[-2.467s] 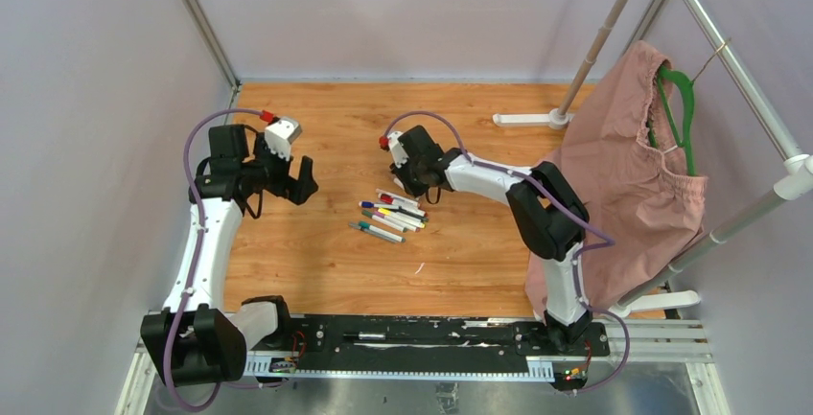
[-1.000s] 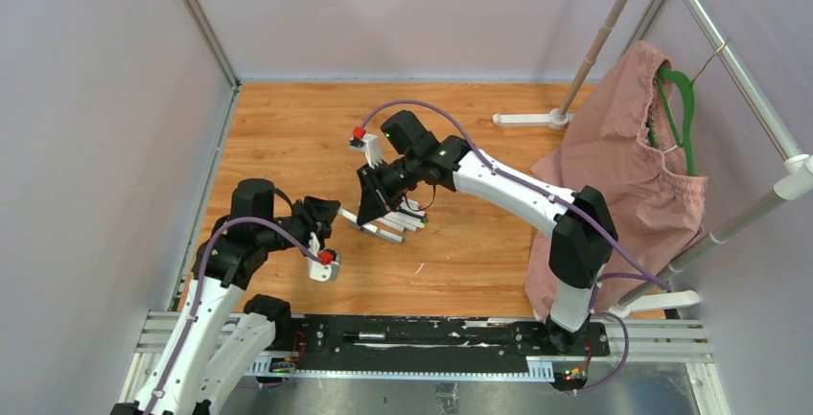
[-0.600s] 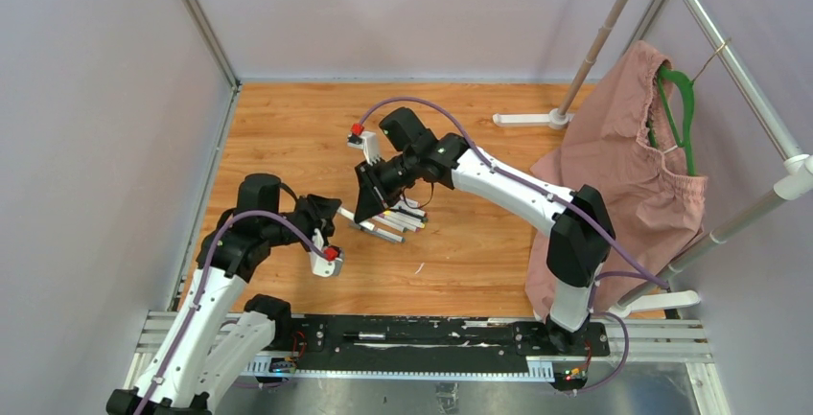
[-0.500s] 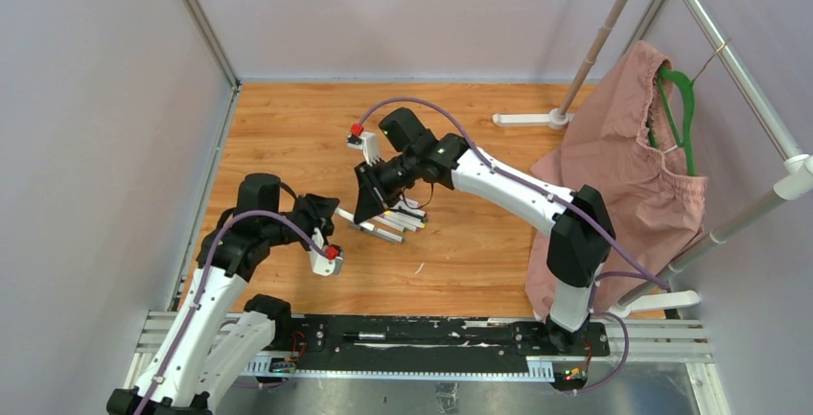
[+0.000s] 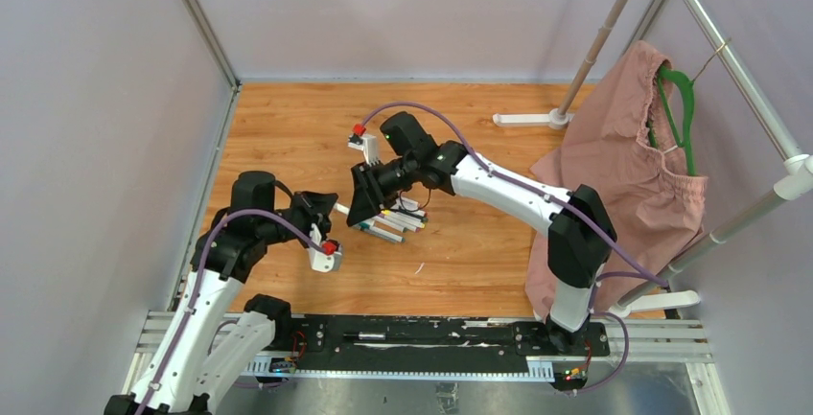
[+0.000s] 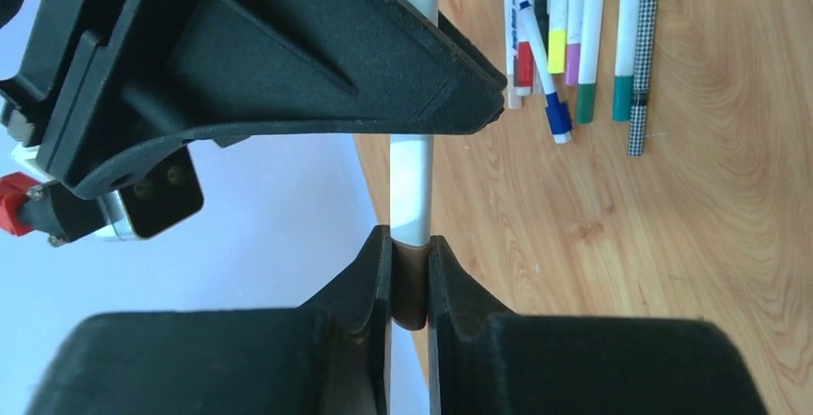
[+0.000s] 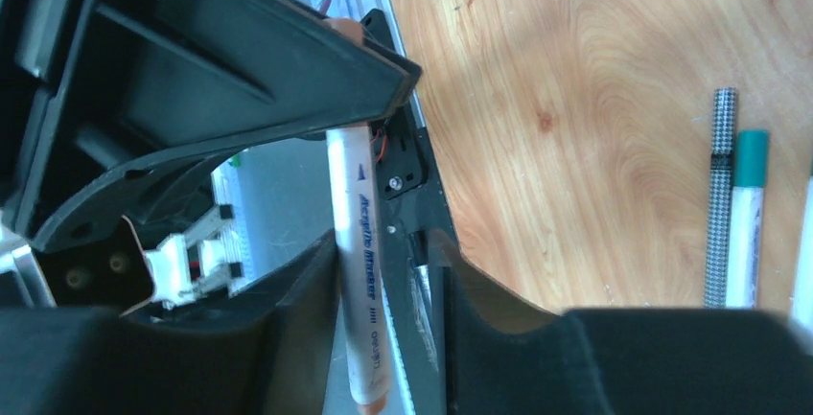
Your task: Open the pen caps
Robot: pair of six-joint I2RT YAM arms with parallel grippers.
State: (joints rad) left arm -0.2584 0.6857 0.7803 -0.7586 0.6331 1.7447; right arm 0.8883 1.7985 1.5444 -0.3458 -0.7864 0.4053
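Note:
My left gripper is shut on the brown cap of a white pen, held in the air between the two arms. The right gripper is open around the same barrel, which leans on one finger only; its orange end pokes out below. In the top view the left gripper and right gripper nearly touch. Several capped pens lie on the wood just right of them, with red, blue, yellow and green caps.
A pink garment hangs on a green hanger from a metal rack at the right, with the rack's foot at the back. Grey walls close the left and far sides. A black rail runs along the near edge.
The left gripper has closed onto the pen's cap end. The right gripper's jaws have spread apart off the barrel. Both arms have stayed close together.

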